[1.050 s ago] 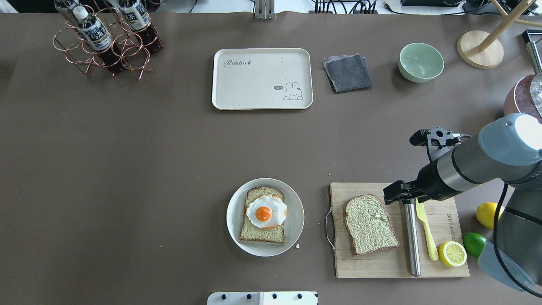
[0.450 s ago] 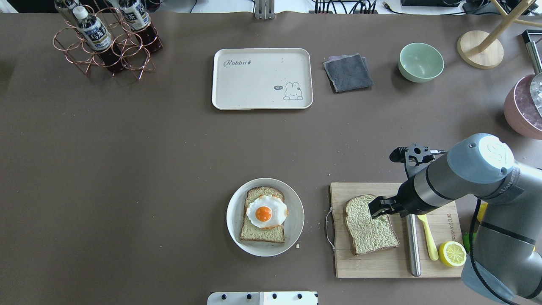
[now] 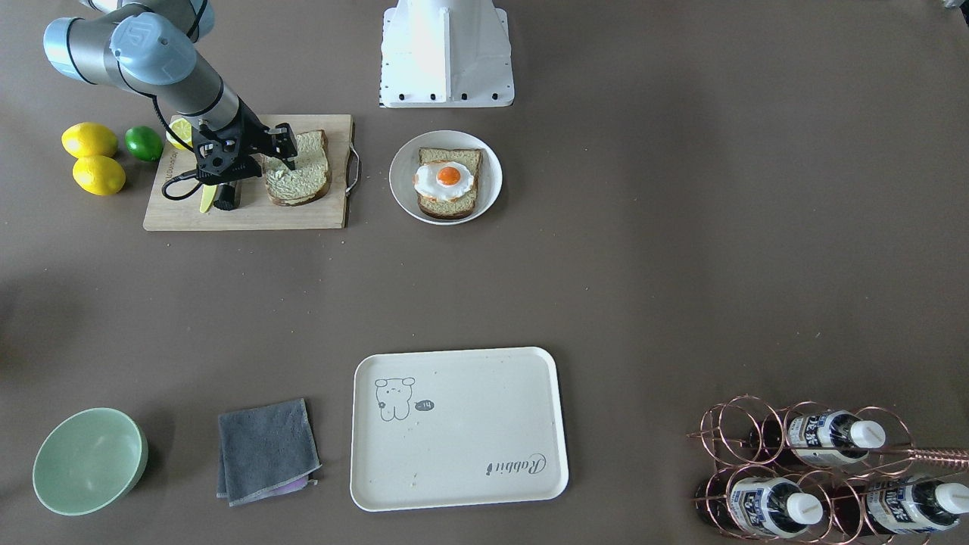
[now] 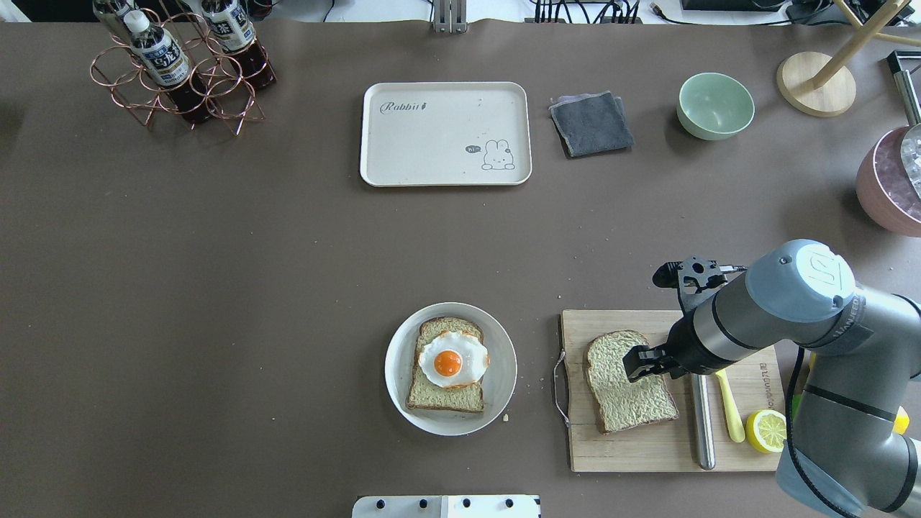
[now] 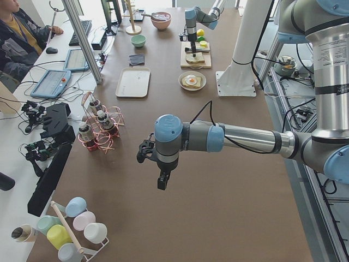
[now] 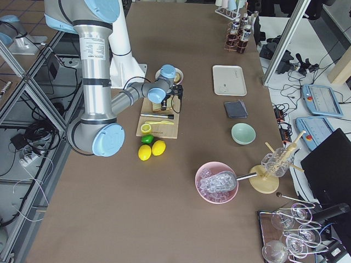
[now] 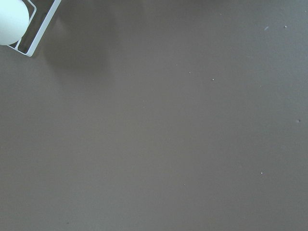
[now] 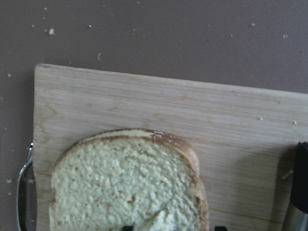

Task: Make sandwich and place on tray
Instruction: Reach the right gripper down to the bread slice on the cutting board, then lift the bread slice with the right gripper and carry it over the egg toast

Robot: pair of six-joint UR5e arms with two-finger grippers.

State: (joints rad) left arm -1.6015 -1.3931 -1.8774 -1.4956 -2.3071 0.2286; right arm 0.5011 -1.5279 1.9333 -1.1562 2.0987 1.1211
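Observation:
One bread slice (image 4: 622, 392) lies pale face up on the wooden cutting board (image 4: 647, 450). My right gripper (image 4: 640, 362) is closing at its upper right part. In the right wrist view the slice (image 8: 125, 183) fills the lower frame, with the finger tips at either side of the bottom edge. The other slice (image 4: 439, 396), topped with the fried egg (image 4: 452, 358), sits on the round white plate (image 4: 496, 338). The cream tray (image 4: 446, 133) lies at the far middle. My left gripper (image 5: 161, 183) shows only in the exterior left view, so I cannot tell its state.
A steel-handled knife (image 4: 701, 424), a yellow knife (image 4: 728, 406) and a lemon half (image 4: 768, 430) lie on the board's right side. Lemons and a lime (image 3: 144, 142) sit beside it. A grey cloth (image 4: 591, 124), green bowl (image 4: 715, 105) and bottle rack (image 4: 180, 68) stand at the far side.
My right arm has swung left, from above the knife at the board's right to over the bread slice. The bread, plate and tray have not moved.

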